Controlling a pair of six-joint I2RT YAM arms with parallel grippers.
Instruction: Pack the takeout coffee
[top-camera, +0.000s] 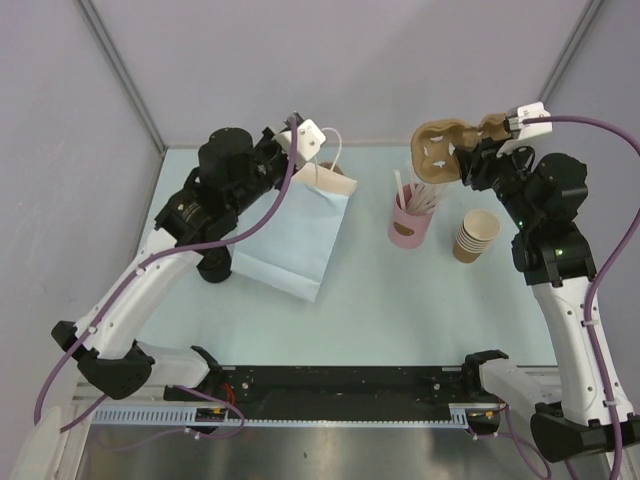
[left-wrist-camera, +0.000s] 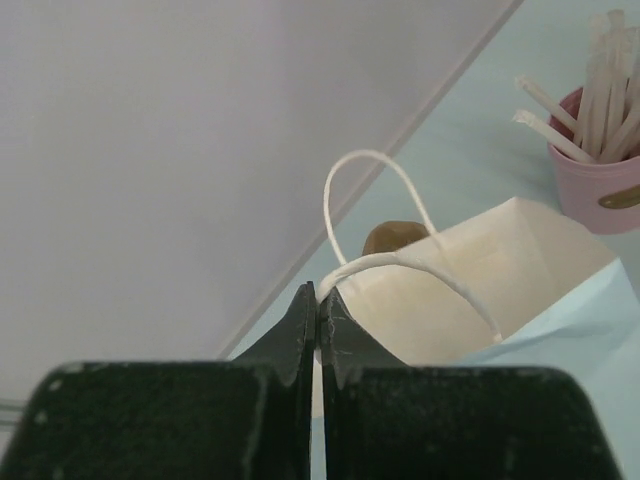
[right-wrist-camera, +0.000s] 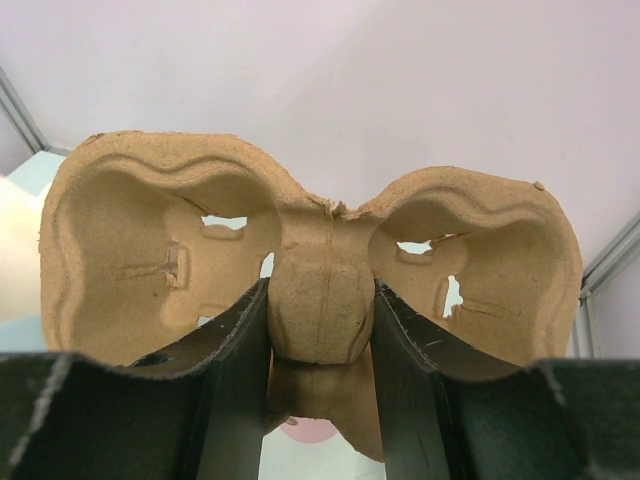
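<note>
My left gripper (top-camera: 314, 150) (left-wrist-camera: 318, 295) is shut on the white cord handle (left-wrist-camera: 410, 262) of a paper bag (top-camera: 295, 235) (left-wrist-camera: 500, 275), pale blue outside and cream inside. The bag's mouth stands open. A small tan rounded shape (left-wrist-camera: 393, 237) (top-camera: 331, 168) peeks over the bag's far rim; I cannot tell whether it is the takeout coffee. No black lid shows. My right gripper (top-camera: 492, 128) (right-wrist-camera: 322, 287) is held high at the back right, shut on the middle ridge of a brown pulp two-cup carrier (top-camera: 438, 152) (right-wrist-camera: 150, 240), which is empty.
A pink cup of white straws (top-camera: 408, 222) (left-wrist-camera: 600, 180) stands right of the bag, below the carrier. A stack of nested tan cups (top-camera: 476, 236) stands to its right. Grey walls close the table at the back and both sides.
</note>
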